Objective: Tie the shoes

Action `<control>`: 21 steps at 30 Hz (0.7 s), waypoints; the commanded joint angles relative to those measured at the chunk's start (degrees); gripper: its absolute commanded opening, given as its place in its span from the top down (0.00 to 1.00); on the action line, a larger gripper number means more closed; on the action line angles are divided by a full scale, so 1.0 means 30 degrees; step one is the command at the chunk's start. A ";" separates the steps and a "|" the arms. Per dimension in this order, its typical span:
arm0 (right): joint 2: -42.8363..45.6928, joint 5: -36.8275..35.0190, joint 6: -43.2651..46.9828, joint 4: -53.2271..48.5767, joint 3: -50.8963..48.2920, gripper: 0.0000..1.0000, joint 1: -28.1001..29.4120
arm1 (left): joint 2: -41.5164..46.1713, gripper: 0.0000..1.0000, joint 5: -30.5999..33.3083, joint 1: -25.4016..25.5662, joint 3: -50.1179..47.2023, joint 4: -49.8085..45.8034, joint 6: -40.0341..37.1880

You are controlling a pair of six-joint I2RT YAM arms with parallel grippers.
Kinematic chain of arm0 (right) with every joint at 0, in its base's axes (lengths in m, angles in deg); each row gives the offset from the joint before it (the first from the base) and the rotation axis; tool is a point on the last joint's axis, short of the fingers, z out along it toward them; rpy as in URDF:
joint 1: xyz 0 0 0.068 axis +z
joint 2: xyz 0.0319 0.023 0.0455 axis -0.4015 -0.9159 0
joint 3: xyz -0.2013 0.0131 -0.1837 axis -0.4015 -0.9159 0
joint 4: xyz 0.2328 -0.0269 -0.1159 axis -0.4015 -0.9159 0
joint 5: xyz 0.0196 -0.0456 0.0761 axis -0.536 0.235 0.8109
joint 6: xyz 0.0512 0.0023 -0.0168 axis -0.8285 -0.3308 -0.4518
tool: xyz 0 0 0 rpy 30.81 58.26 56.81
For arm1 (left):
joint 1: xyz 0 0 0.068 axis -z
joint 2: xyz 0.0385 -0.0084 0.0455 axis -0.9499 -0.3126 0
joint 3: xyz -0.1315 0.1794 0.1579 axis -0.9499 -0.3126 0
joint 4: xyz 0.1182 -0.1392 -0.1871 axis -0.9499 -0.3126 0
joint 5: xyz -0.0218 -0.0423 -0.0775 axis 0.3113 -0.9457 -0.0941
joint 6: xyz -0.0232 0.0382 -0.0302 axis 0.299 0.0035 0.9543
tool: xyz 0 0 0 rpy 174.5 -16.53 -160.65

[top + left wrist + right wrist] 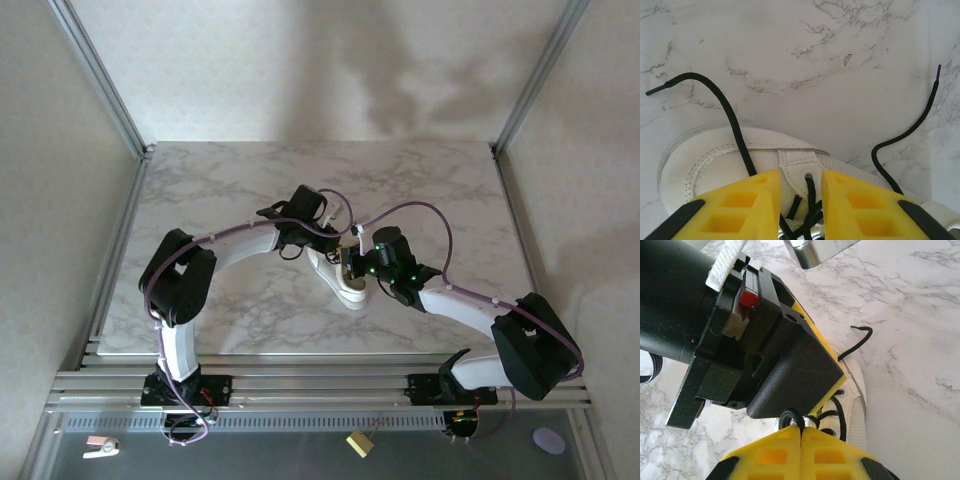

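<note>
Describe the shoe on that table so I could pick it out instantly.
Start at the marble table, then look to its middle. There lies a small white sneaker with a white sole. Its thin black laces, trailing loose over the marble, set it apart.

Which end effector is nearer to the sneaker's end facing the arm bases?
Right. The right end effector, pinching a lace, is above that end of the sneaker; the left end effector is over its far end.
</note>
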 commanded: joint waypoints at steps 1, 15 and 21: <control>0.0141 -0.0007 -0.0202 0.0393 -0.0234 1.00 -0.0053 | -0.0391 0.71 -0.0354 0.0154 0.0181 -0.0520 -0.0428; 0.0085 0.0073 -0.0232 0.0452 -0.0229 1.00 -0.0053 | -0.0951 0.80 -0.0254 0.0214 0.0278 -0.0754 -0.0529; 0.0082 0.0073 -0.0203 0.0451 -0.0227 1.00 -0.0027 | -0.0394 0.92 -0.0153 0.0214 0.0197 -0.0565 -0.0284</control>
